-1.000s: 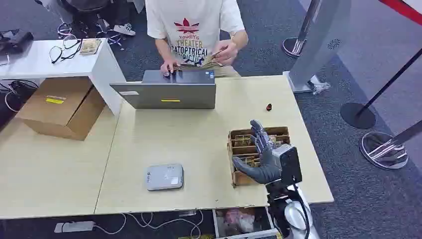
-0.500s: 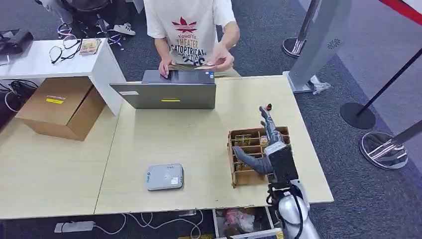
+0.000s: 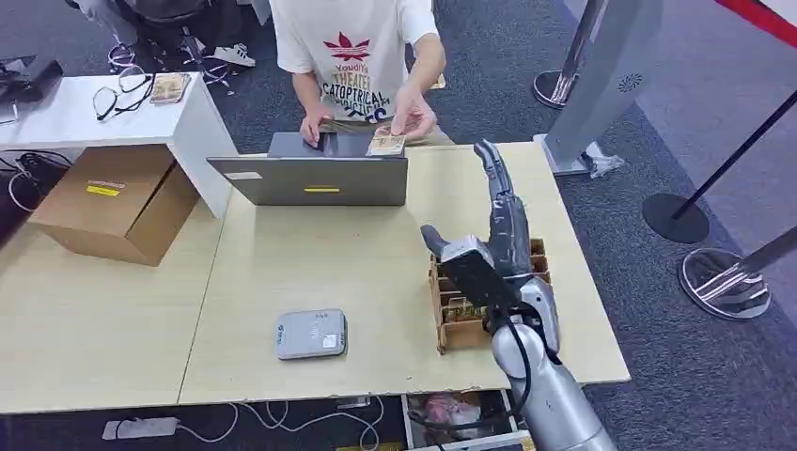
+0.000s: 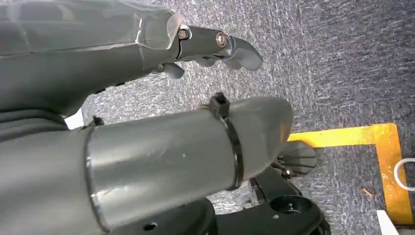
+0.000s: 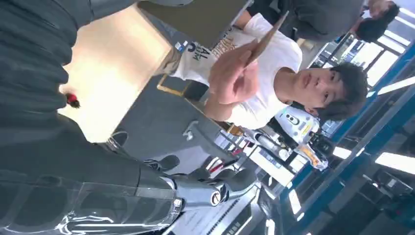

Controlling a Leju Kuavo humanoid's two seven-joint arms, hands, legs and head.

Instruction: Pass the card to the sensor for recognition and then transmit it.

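Note:
A person in a white T-shirt sits behind the laptop and holds a card (image 3: 386, 144) out over its top edge; the card (image 5: 266, 38) is pinched in the person's hand (image 5: 234, 73). My right hand (image 3: 498, 246) is raised above the wooden card box (image 3: 449, 331), its fingers stretched out toward the person and its thumb apart, with nothing in it. The card is still well beyond its fingertips. The flat grey sensor box (image 3: 311, 334) lies near the table's front edge, left of the hand. My left hand (image 4: 122, 73) hangs over grey carpet and holds nothing.
A grey laptop (image 3: 310, 178) stands at the table's far edge. A small red and black object (image 3: 507, 202) lies right of it. A cardboard box (image 3: 113, 199) and a white side table (image 3: 75, 113) are at the left. Stanchion bases (image 3: 724, 282) stand at the right.
My right hand has risen from the wooden box and stretched its fingers toward the person. The person has brought the card down and forward over the laptop.

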